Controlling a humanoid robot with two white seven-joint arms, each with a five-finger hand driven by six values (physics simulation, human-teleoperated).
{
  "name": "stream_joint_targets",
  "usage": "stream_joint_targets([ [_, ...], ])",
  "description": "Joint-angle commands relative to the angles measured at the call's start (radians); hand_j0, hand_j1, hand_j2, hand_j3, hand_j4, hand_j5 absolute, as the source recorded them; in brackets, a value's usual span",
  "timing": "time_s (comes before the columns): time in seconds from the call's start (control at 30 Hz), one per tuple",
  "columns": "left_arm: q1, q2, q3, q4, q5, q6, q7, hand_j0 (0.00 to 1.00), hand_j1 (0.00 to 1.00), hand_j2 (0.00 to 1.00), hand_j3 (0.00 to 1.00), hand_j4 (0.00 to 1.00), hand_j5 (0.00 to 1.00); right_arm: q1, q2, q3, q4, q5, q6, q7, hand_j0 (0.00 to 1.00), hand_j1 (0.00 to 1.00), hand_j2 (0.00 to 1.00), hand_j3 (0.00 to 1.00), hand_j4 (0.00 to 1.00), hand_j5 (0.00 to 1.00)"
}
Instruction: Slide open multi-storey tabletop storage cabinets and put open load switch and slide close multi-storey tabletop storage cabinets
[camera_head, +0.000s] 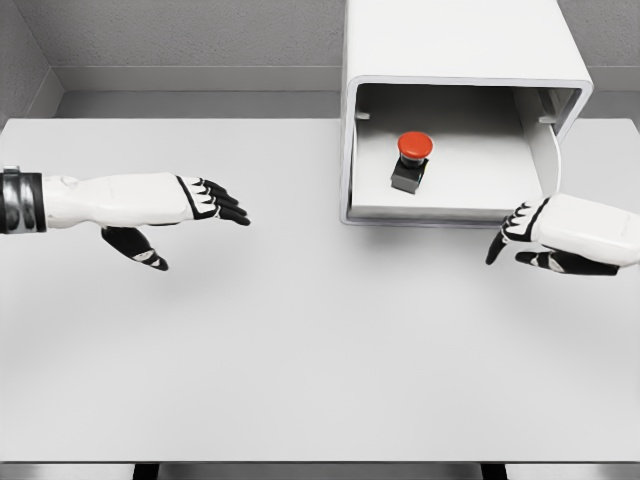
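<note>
A white tabletop storage cabinet (465, 45) stands at the back right of the table, its front open. Inside its sliding drawer sits the load switch (412, 162), a dark block with a red round button on top. My right hand (520, 235) hovers just in front of the cabinet's lower right corner, fingers relaxed and pointing left, holding nothing. My left hand (205, 215) floats over the table's left half, well away from the cabinet, fingers spread toward the right and thumb hanging down, empty.
The white table (300, 350) spans the view, with its front edge near the bottom. Grey walls rise behind it. The drawer's curved side wall (548, 150) sits along the cabinet's right inner side.
</note>
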Motion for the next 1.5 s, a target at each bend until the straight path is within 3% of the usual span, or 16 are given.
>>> stream_joint_targets([
  [0.0, 0.000, 0.004, 0.000, 0.002, 0.005, 0.003, 0.000, 1.00, 1.00, 1.00, 1.00, 1.00, 1.00, -0.002, 0.003, 0.037, 0.000, -0.006, 0.003, 0.000, 0.55, 0.55, 0.55, 0.55, 0.55, 0.55],
  [0.53, -0.002, 0.015, 0.000, 0.000, 0.007, 0.003, 0.000, 1.00, 1.00, 1.00, 1.00, 1.00, 1.00, -0.124, 0.046, 0.129, 0.012, 0.049, 0.003, 0.000, 0.57, 0.57, 0.57, 0.57, 0.57, 0.57],
  [0.77, -0.002, 0.018, 0.000, 0.000, 0.007, 0.003, 0.000, 1.00, 1.00, 1.00, 1.00, 1.00, 1.00, -0.137, 0.058, 0.131, 0.030, 0.072, 0.003, 0.000, 0.58, 0.58, 0.58, 0.58, 0.58, 0.58],
  [1.23, 0.000, 0.018, 0.000, 0.000, 0.007, 0.003, 0.000, 1.00, 1.00, 1.00, 1.00, 1.00, 1.00, -0.241, 0.081, 0.178, 0.095, 0.074, 0.003, 0.000, 0.60, 0.60, 0.60, 0.60, 0.60, 0.60],
  [1.37, 0.000, 0.018, 0.000, 0.000, 0.007, 0.003, 0.000, 1.00, 1.00, 1.00, 1.00, 1.00, 1.00, -0.264, 0.081, 0.177, 0.090, 0.072, 0.003, 0.000, 0.61, 0.61, 0.61, 0.61, 0.61, 0.61],
  [1.47, 0.000, 0.021, 0.000, 0.000, 0.007, 0.003, 0.000, 1.00, 1.00, 1.00, 1.00, 1.00, 1.00, -0.245, 0.077, 0.178, 0.020, 0.077, 0.003, 0.000, 0.62, 0.62, 0.62, 0.62, 0.62, 0.62],
])
